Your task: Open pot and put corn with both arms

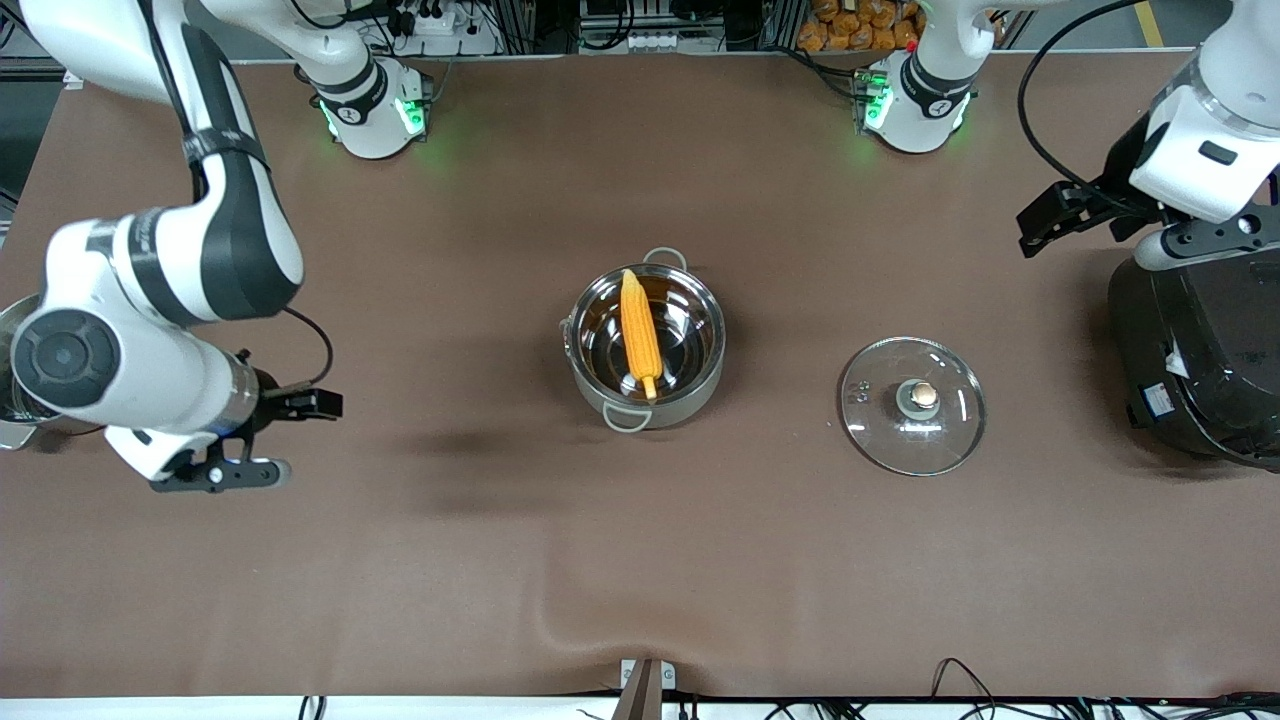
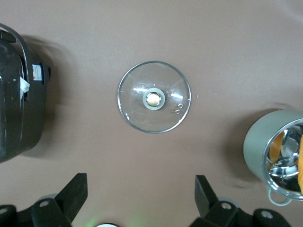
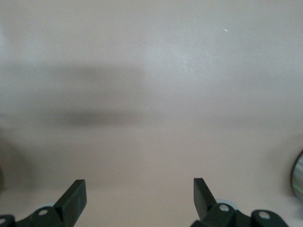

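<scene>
The steel pot (image 1: 692, 392) stands open at the table's middle, and the yellow corn (image 1: 640, 335) lies inside it. The glass lid (image 1: 912, 405) with its tan knob lies flat on the table beside the pot, toward the left arm's end. My left gripper (image 1: 1205, 238) is open and empty, up over bare table beside the black rice cooker. The left wrist view shows the lid (image 2: 154, 97), the pot (image 2: 258, 146) and a bit of the corn (image 2: 300, 158) past my open left gripper (image 2: 141, 189). My right gripper (image 1: 222, 472) is open and empty over bare table at the right arm's end, as the right wrist view (image 3: 139, 194) also shows.
A big black rice cooker (image 1: 1190, 350) stands at the left arm's end; it also shows in the left wrist view (image 2: 19, 118). A steel vessel (image 1: 12, 330) is mostly hidden under the right arm. The brown cloth has a wrinkle near the front edge (image 1: 600, 620).
</scene>
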